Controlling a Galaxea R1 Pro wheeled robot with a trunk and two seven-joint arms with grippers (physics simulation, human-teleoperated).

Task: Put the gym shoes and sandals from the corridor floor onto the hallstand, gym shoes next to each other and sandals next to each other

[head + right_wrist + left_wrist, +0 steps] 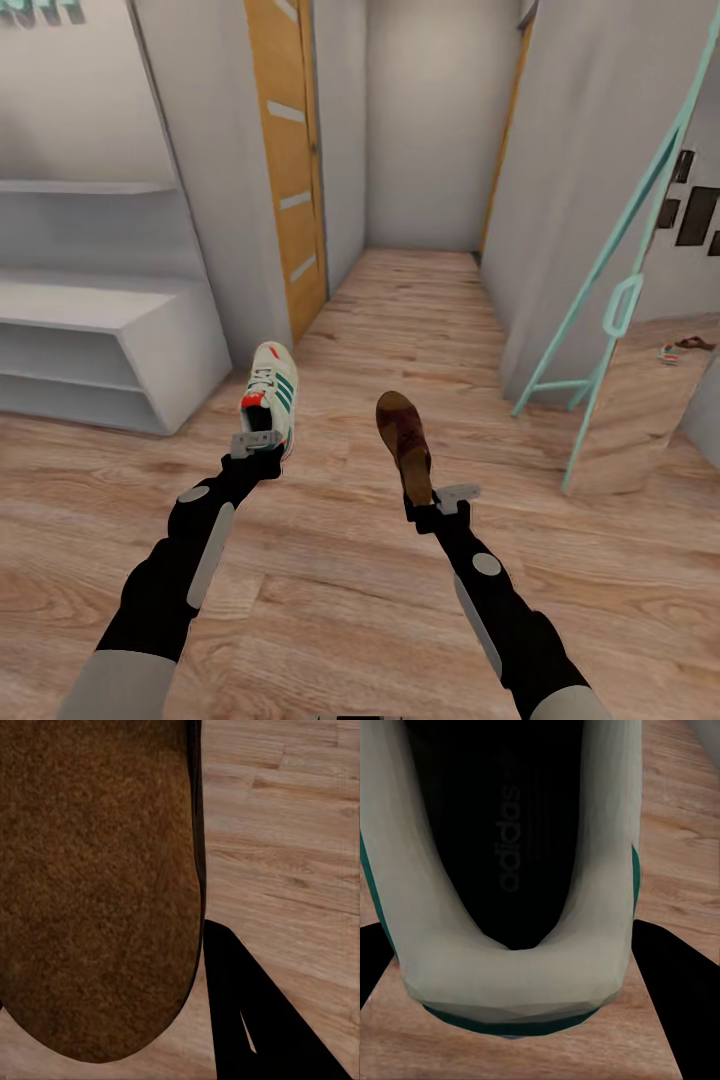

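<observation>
Two of the four pieces of footwear are in hand and off the corridor floor (380, 600), and none sits on the hallstand (110, 330) as far as its visible part shows. The left gripper (262, 442) has its jaws clamped on the heel of a gym shoe (272, 395), which points away from the robot, toe toward the orange door (285, 160) just beyond the hallstand's end; the left wrist view looks straight into the shoe's dark opening. The right gripper (440, 498) is closed on one end of a brown sandal (403, 440), held farther from the hallstand than the shoe, its rough brown face toward the right wrist camera. The hallstand's low bench and the open shelves beneath it look bare. Well away from the hallstand, in the mirror with the mint-green frame (620, 300), small shapes are reflected: something brown (694, 344) and something pale beside it, too small to name with certainty. By my reading the task is under way, with all placing and pairing left, and a second shoe and sandal yet to be fetched.
</observation>
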